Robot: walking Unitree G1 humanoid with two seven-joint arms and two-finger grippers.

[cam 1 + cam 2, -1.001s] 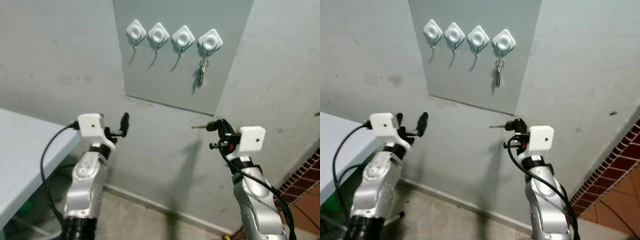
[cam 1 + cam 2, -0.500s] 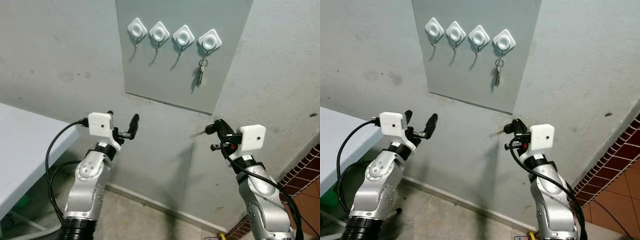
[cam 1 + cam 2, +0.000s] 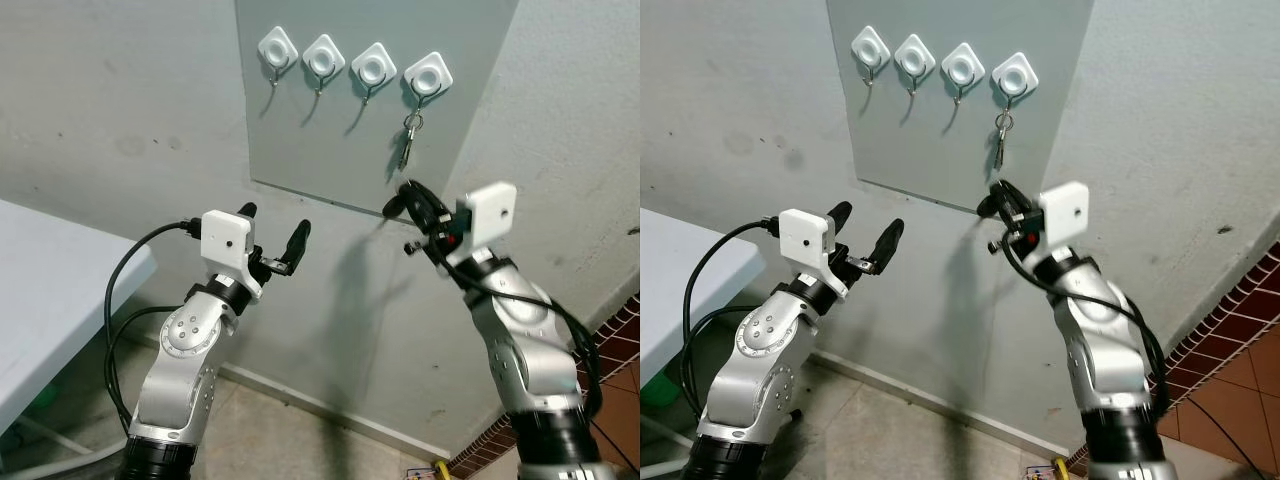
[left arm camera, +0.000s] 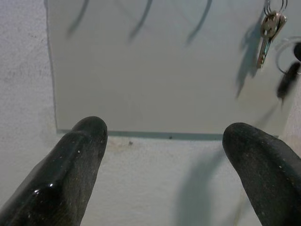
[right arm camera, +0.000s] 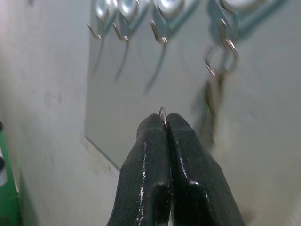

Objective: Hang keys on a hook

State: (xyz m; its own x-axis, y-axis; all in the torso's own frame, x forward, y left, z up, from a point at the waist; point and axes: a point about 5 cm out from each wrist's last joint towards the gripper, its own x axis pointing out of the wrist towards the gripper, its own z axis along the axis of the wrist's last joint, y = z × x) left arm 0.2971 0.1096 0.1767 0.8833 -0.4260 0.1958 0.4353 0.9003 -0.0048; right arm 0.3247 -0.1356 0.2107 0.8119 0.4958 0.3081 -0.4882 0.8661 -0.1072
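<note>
The right claw (image 5: 165, 123) is clenched on a thin silver key ring (image 5: 162, 112), raised just below the grey hook panel (image 3: 330, 140). The left claw (image 3: 272, 228) is spread wide, holding nothing.

Key ring (image 5: 162, 113) mostly hidden between right claw (image 5: 165, 123) fingertips, hanging key (image 5: 212, 101) blurred

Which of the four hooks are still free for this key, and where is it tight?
The three left white diamond hooks hang bare. The rightmost hook already carries silver keys; the right gripper, shut on a key ring, sits just below them.
</note>
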